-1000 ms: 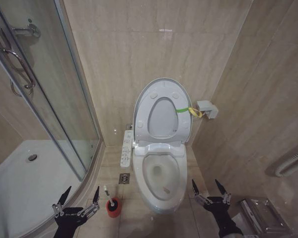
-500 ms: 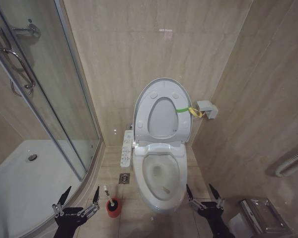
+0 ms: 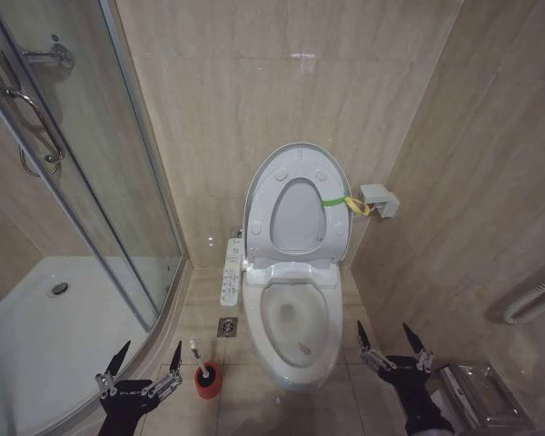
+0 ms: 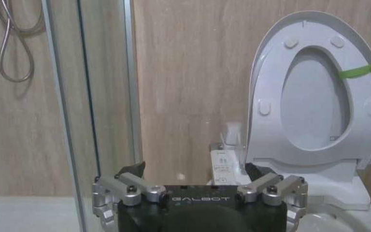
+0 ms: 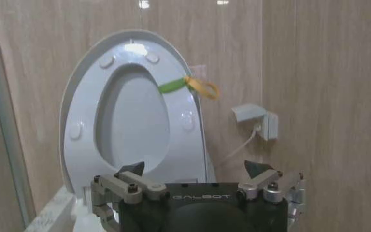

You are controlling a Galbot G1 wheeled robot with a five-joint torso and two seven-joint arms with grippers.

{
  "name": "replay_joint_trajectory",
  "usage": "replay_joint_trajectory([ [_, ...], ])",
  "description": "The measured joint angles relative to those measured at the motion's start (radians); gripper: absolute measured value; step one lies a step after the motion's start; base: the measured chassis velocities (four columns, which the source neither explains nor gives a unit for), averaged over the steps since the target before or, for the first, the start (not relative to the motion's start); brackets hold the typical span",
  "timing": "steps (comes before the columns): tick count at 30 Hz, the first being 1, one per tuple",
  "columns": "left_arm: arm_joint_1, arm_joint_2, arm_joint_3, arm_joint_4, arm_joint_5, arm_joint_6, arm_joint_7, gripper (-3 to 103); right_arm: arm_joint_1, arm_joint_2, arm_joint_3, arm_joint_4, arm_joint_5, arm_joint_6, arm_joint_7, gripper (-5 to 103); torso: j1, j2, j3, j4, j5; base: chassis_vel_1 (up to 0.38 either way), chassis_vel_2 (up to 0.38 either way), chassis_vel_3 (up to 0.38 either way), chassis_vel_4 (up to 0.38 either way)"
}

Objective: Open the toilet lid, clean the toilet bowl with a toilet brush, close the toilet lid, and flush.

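The toilet lid [image 3: 297, 213] stands raised against the back wall with the seat ring up against it; a yellow-green strap [image 3: 341, 201] hangs at its right edge. Below it the toilet bowl [image 3: 293, 322] lies uncovered. The toilet brush [image 3: 198, 356] stands in its red cup [image 3: 207, 380] on the floor left of the bowl. My left gripper [image 3: 151, 350] is open just left of the brush, apart from it. On the other side of the bowl, my right gripper [image 3: 383, 329] is open and holds nothing. The wrist views show the left gripper [image 4: 194, 169] and right gripper [image 5: 194, 168] facing the lid [image 4: 314, 101] [image 5: 134, 125].
A glass shower door [image 3: 82, 182] and white shower tray [image 3: 36, 336] close off the left. A control panel [image 3: 231, 271] and floor drain [image 3: 228, 327] sit left of the toilet. A wall socket [image 3: 379, 200] and a metal bin [image 3: 481, 395] are on the right, near the side wall.
My right gripper drifted left toward the bowl, then moved back right and slightly up in the view. The left gripper, brush and lid have not moved.
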Motion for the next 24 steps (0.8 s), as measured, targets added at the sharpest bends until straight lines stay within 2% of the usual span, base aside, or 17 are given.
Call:
replay_joint_trajectory([
  [24,0.0,0.0,0.0,0.0,0.0,0.0,0.0,100,0.003,0.0,0.005,0.072,0.01,-0.044,0.002,100,0.0,0.0,0.0,0.0,0.0,0.0,0.0,0.0,0.0],
])
